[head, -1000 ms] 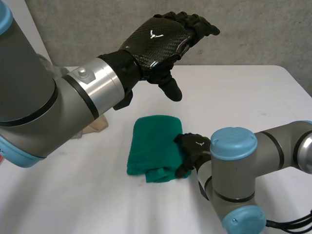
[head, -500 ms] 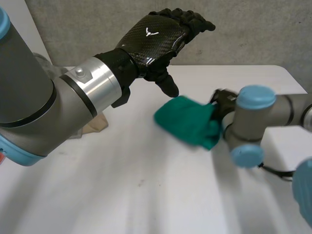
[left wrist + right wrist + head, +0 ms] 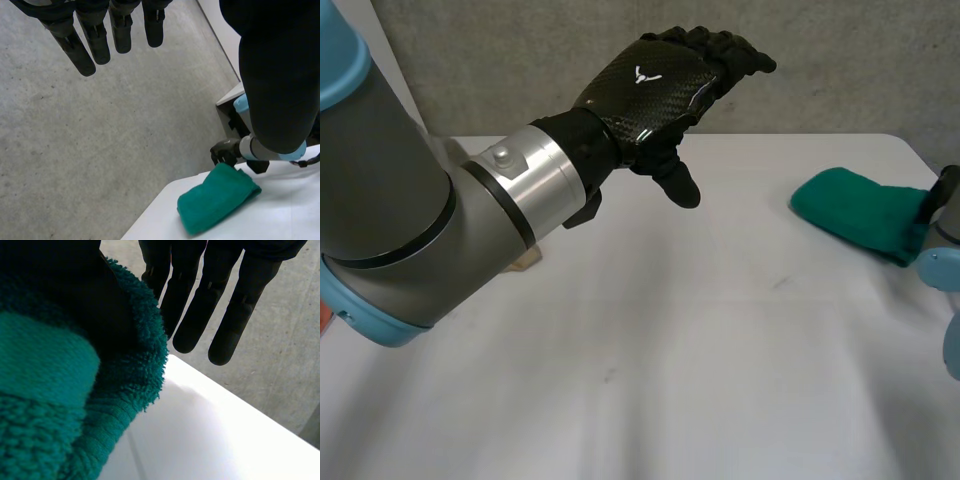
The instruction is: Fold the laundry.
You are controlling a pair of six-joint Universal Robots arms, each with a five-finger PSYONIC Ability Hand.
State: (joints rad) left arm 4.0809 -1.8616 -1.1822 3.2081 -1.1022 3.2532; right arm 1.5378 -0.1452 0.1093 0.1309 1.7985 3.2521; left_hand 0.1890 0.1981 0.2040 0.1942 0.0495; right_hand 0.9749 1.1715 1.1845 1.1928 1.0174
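Observation:
A folded green towel (image 3: 855, 215) lies near the table's right edge; it also shows at a table corner (image 3: 217, 197) in the left wrist view. My right hand (image 3: 942, 195) is at the towel's right end (image 3: 225, 152). In the right wrist view its thumb (image 3: 100, 305) presses into the towel's thick edge (image 3: 45, 405), pinching it against the straight fingers (image 3: 200, 305). My left hand (image 3: 660, 85) hovers high over the back middle of the table, fingers (image 3: 95, 40) straight and spread, holding nothing.
A bit of beige cloth (image 3: 525, 262) peeks out behind my left forearm at the table's left. The white table (image 3: 670, 350) ends just right of the towel. A grey wall stands behind it.
My right hand has closed on the green towel and dragged it from the front middle of the table to the right side. The left hand has hardly moved.

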